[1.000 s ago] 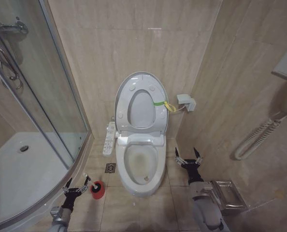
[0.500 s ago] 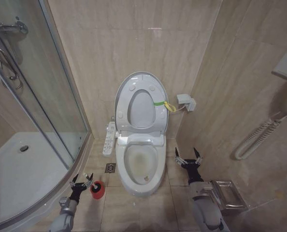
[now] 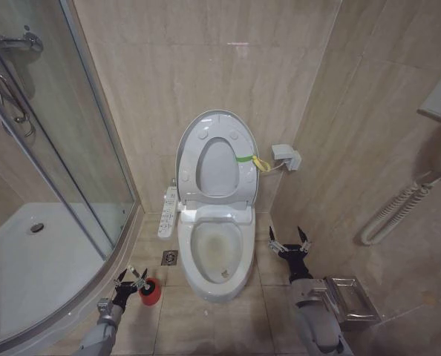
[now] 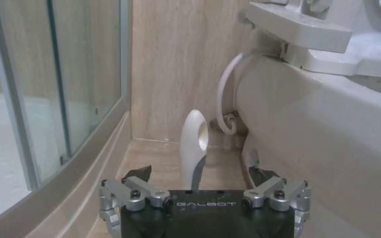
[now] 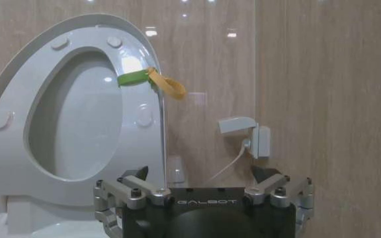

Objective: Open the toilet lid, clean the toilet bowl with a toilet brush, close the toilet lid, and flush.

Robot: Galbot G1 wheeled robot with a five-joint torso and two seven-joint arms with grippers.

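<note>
We judge the toilet brush (image 4: 194,144) light and stiff, its smooth pale handle best gripped on the upright shaft above the red holder (image 3: 151,294), left of the toilet bowl (image 3: 219,252). Our left gripper (image 3: 131,279), jaws wide, reaches low to it; the right gripper (image 3: 289,242) waits spread beside the bowl.

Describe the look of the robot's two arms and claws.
Both arms are smooth light grey tubes ending in a dark wrist. The left claw and right claw share a black body marked GALBOT in white, silver metal knuckle brackets with screws, and pointed black fingers.
</note>
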